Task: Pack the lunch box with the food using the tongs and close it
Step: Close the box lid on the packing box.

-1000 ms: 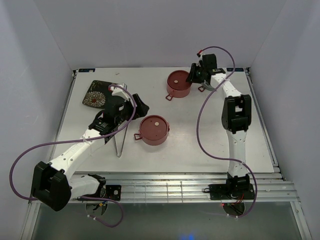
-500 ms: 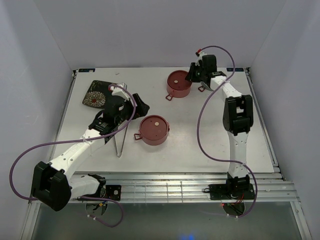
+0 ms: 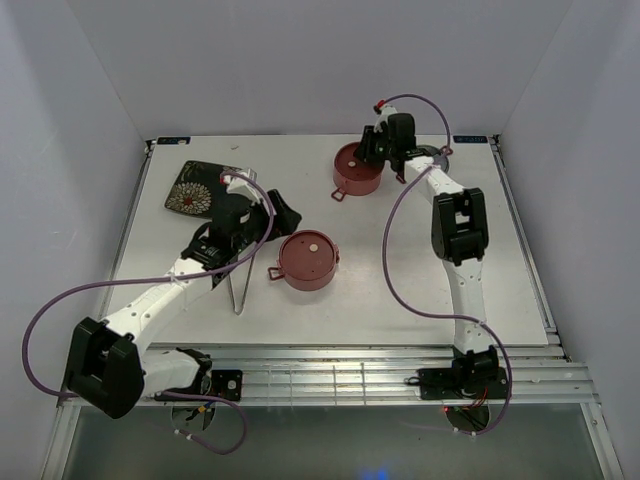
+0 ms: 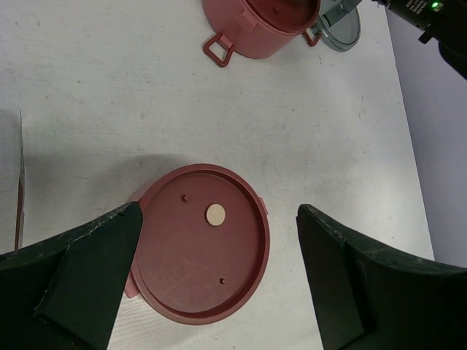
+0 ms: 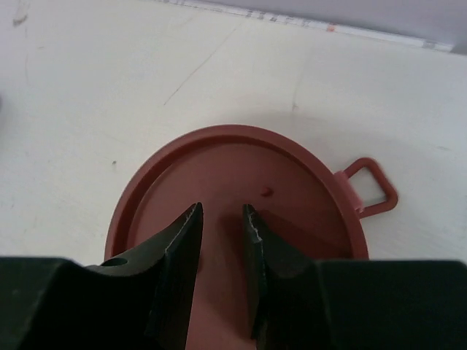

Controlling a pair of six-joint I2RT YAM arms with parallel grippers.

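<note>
- Here, low in the overhead view, both arms are bolted along the bottom edge of the white table (image 3: 400, 290), the left one reaching up and to the right, the right one stretching to the top of the frame.
- The tongs (image 3: 238, 308) lie flat on the table left of centre. Their joined end points toward the bottom edge, and the two slim arms open upward into a narrow V that runs under the left arm.
- Just right of the tongs sits the near bowl (image 3: 308, 260) of the lunch box, at the middle of the frame. It is dark red and upright, with a flat red disc lid (image 4: 201, 251) on it that carries a small pale dot near its centre.
- The left gripper (image 4: 219, 211) hangs above that bowl with its jaws spread wide and nothing between them. In the left wrist view the lid shows in the gap between the two black fingers (image 4: 87, 262).
- A dark patterned square plate (image 3: 195, 188) lies at the upper left; what it carries is too small to make out.
- The far bowl (image 3: 350, 172) stands at upper centre, well apart from the near one. It too has its red lid on, with a side handle (image 5: 372, 186) sticking out.
- The right gripper (image 5: 222, 211) is over this lid, its jaws a narrow slit apart and empty. Whether the tips touch the lid I cannot tell.
- The grey top lid (image 4: 341, 30) lies just beside the far bowl, at the top edge of the left wrist view.
</note>
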